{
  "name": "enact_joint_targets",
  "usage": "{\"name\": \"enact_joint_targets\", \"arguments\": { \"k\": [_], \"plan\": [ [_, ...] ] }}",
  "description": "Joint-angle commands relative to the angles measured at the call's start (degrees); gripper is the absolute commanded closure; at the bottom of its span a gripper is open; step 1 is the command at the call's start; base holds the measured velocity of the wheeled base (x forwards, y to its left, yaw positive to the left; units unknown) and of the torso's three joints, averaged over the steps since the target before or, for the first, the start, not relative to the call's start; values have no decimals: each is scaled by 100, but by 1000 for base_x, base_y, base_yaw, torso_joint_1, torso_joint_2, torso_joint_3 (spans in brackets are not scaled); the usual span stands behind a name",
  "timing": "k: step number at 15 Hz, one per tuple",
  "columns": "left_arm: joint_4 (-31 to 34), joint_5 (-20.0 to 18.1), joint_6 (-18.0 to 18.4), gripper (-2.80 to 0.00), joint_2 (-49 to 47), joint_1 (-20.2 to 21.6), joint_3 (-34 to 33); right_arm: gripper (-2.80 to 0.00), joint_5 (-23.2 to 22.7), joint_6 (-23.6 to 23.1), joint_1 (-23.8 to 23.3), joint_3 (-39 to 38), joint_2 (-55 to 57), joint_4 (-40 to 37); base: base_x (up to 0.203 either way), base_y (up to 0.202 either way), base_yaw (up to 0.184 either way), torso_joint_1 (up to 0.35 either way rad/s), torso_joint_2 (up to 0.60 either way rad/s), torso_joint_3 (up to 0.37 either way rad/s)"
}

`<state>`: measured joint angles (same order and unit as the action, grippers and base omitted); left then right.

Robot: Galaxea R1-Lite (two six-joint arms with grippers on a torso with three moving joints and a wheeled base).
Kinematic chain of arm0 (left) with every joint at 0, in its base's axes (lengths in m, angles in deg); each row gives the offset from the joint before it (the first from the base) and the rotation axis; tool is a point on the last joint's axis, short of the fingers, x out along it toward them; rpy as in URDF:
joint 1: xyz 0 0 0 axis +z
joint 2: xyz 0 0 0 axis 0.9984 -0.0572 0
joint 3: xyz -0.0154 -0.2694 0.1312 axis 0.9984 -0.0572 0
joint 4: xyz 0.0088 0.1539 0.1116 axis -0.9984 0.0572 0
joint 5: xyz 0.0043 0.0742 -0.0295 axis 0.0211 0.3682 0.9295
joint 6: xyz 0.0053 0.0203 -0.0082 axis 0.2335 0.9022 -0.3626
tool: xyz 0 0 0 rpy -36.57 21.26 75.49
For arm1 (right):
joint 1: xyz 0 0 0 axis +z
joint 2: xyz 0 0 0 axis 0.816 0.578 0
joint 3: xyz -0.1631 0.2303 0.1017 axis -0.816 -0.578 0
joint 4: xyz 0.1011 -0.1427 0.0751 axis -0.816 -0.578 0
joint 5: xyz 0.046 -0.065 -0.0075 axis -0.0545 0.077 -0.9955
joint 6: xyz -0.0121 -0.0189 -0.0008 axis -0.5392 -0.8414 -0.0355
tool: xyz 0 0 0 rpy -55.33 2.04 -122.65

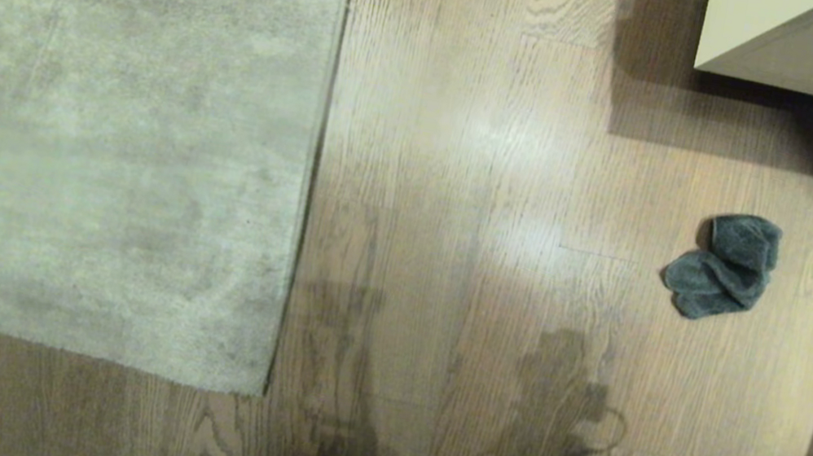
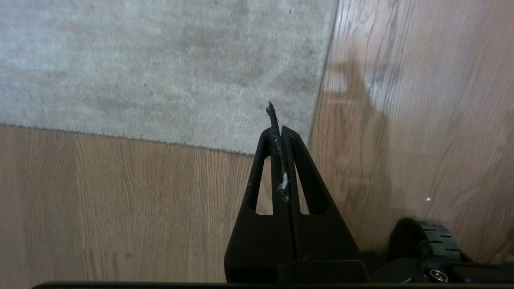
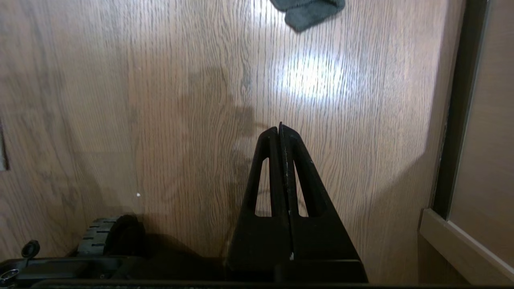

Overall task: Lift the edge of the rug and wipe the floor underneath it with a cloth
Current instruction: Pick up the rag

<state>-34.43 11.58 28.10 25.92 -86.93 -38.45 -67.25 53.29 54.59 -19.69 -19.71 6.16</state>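
Wood floor (image 1: 463, 188) lies bare; nothing is started. My left gripper (image 2: 277, 132) hangs pinched together near the rug edge (image 1: 314, 163), my right gripper (image 3: 280, 130) likewise pinched, but over bare floor. Cloth (image 1: 726, 265) sits well right of the rug: I'd fetch it first.

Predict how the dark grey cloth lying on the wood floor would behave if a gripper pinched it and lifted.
The cloth lies crumpled in soft folds, so it would probably droop limply rather than hold shape. It looks small and thin, so likely light. On the sheeny floor it may slide if pushed.
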Motion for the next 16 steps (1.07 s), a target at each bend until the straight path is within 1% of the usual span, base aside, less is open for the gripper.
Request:
{"name": "enact_joint_targets", "arguments": {
  "k": [1, 12, 16],
  "plan": [
    [0, 2, -4, 0, -9, 3, 0, 0, 0, 1, 1, 0, -2, 0, 0, 0, 0, 6, 6, -201],
    [0, 20, -48, 0, -9, 3, 0, 0, 6, 1, 1, 0, -2, 0, 0, 0, 0, 1, 1, -195],
    [0, 20, -39, 0, -9, 2, 0, 0, 0, 1, 1, 0, -2, 0, 0, 0, 0, 1, 3, -47]
  ]
}}
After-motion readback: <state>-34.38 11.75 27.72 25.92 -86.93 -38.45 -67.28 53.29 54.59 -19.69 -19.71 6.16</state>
